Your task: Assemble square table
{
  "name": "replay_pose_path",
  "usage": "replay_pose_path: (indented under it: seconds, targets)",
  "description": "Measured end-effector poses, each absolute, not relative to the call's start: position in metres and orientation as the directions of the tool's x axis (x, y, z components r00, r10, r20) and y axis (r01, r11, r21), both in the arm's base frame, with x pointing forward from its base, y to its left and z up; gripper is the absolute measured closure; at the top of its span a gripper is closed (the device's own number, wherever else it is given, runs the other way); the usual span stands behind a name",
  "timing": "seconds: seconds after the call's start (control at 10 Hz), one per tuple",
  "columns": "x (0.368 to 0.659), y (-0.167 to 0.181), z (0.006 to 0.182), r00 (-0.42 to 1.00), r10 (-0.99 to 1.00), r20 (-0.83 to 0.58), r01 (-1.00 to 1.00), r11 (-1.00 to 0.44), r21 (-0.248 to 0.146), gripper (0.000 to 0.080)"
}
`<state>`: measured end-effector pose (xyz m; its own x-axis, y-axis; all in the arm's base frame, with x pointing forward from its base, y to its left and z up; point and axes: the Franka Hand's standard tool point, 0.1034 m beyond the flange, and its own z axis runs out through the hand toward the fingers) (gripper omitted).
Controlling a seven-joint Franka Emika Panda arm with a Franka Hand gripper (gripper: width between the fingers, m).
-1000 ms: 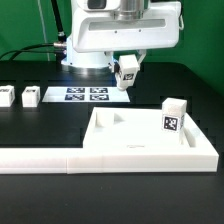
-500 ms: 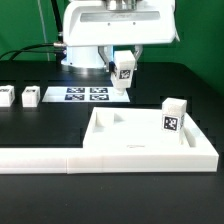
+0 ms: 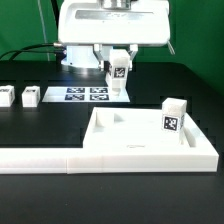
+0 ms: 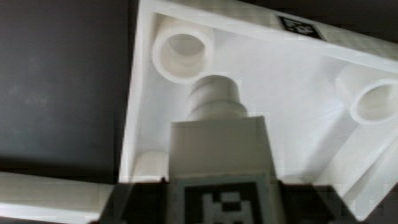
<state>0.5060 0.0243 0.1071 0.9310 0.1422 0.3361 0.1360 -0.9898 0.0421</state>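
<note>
The white square tabletop (image 3: 140, 140) lies on the black table with its raised rim up. One white tagged leg (image 3: 174, 118) stands at its far corner on the exterior view's right. My gripper (image 3: 119, 78) hangs above the table behind the tabletop, shut on another white tagged leg (image 3: 119, 70). In the wrist view that leg (image 4: 217, 150) points from between my jaws toward the tabletop (image 4: 267, 70), between two round corner holes. Two more small white legs (image 3: 30, 97) stand at the exterior view's left.
The marker board (image 3: 84, 94) lies flat behind, beside the held leg. A long white L-shaped border bar (image 3: 40, 157) runs along the front edge, against the tabletop. The robot base (image 3: 85, 55) stands at the back.
My gripper has moved toward the exterior view's left with the leg held, and the leg now hangs more upright.
</note>
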Motion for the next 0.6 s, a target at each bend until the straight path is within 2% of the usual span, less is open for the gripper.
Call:
replay_pose_path:
  seconds: [0.4, 0.6]
  targets:
    - [0.551, 0.022, 0.100, 0.919, 0.147, 0.366, 0.137, -0.989, 0.054, 0.0511]
    - [0.554, 0.022, 0.099, 0.918, 0.148, 0.367, 0.137, -0.989, 0.056, 0.0511]
